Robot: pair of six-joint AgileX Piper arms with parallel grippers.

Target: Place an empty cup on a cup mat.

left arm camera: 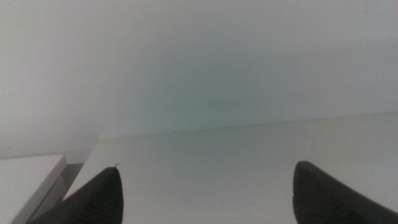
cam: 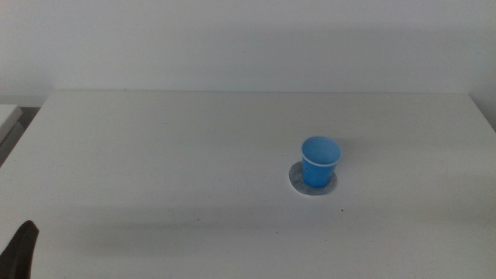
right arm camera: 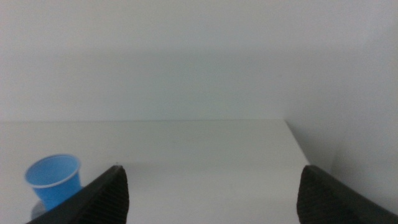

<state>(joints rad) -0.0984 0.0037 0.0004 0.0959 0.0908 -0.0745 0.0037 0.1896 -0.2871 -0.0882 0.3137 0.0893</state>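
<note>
One cup and one cup mat are all that the white table carries. The cup is bright blue, smooth-walled like plastic, narrowing toward its base, with a thin pale line around the open rim; its inside shows only blue. It stands upright on the mat, right of the table's centre in the middle view. The mat is a flat round disc, grey with a pale edge, and only a crescent of it shows around the cup's base (mostly on the near and left side). The table top is matte and plain, with straight edges.

The left gripper waits well above the table at the near left corner, its two dark tapered jaws spread wide with nothing between them. The right gripper is out of the middle view; its jaws likewise stand wide apart and hold nothing, with the cup visible just beside one jaw tip.
</note>
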